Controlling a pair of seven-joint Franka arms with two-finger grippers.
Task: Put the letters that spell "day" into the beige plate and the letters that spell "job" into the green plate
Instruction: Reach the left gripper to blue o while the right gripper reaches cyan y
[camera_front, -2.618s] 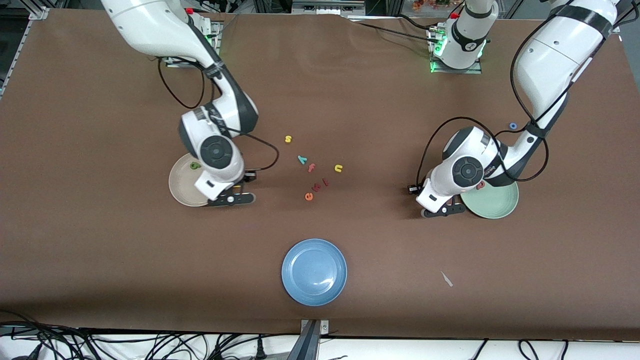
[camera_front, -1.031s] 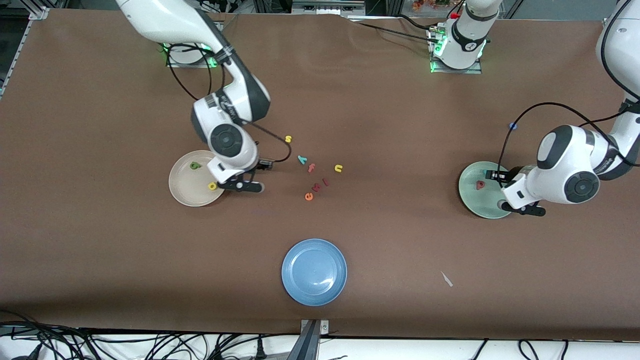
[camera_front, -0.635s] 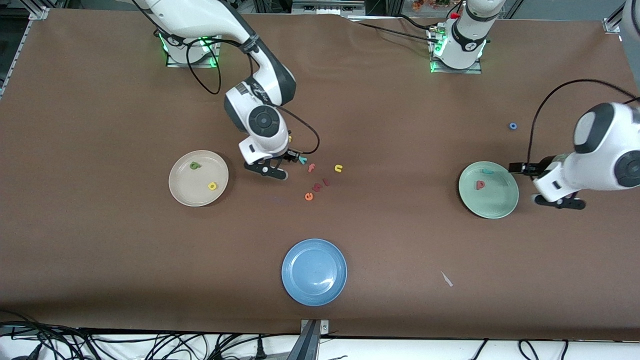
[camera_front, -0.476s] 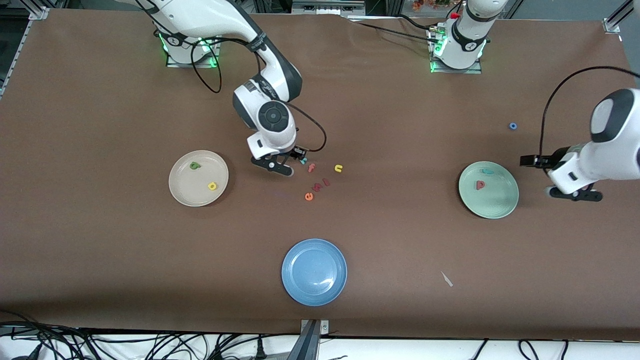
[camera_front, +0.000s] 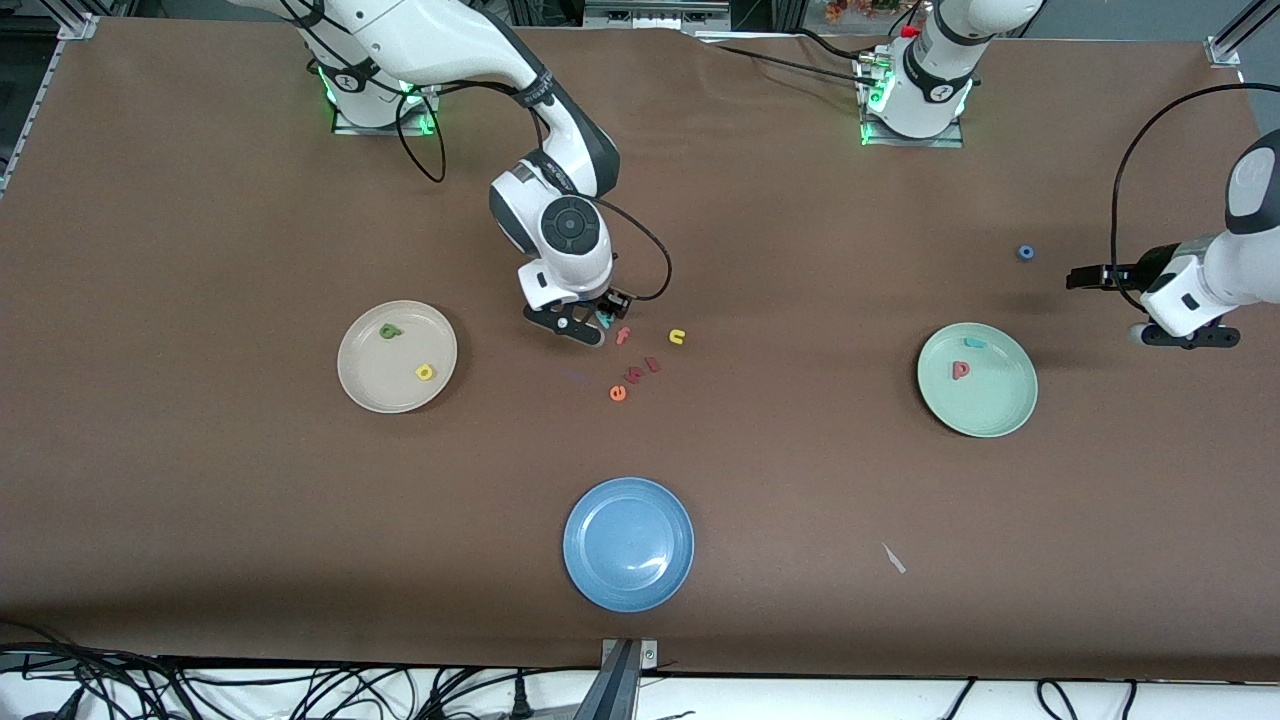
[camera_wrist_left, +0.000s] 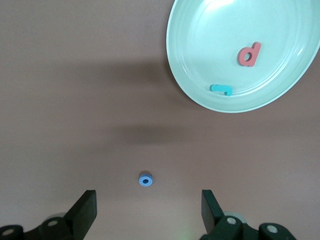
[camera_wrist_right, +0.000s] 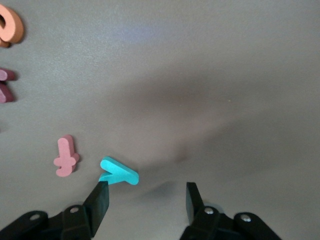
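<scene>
Right hand (camera_front: 583, 322) low over the letter cluster mid-tabletop, fingers parted and empty, teal "y" (camera_wrist_right: 118, 172) lying flat just off one fingertip (camera_wrist_right: 100, 197) rather than centred in the gap, long stroke slanting across the line between the fingertips; a small sideways shift probably needed before closing. Pink "f" (camera_wrist_right: 66, 156) close beside the "y", so little room on that side; orange "e" (camera_front: 618, 393) and yellow "u" (camera_front: 677, 337) a bit nearer the front camera or off toward the left arm's end, well clear.

Beige plate (camera_front: 365, 385) toward the right arm's end, already holding the dark green looped letter (camera_front: 389, 331) and the yellow looped letter (camera_front: 424, 372).

Left hand (camera_front: 1187, 334) up over bare tabletop, wide open, nothing held, blue ring "o" (camera_wrist_left: 145, 180) between and ahead of the fingertips, sitting alone on the tabletop. Green plate (camera_front: 1000, 415) nearer the front camera than the ring, carrying the pinkish-red looped letter (camera_wrist_left: 249, 54) and the teal hooked "j" (camera_wrist_left: 222, 89).

Brown matte tabletop (camera_front: 800, 500), plenty of room around the ring; blue plate (camera_front: 585, 560) unused near the front edge
</scene>
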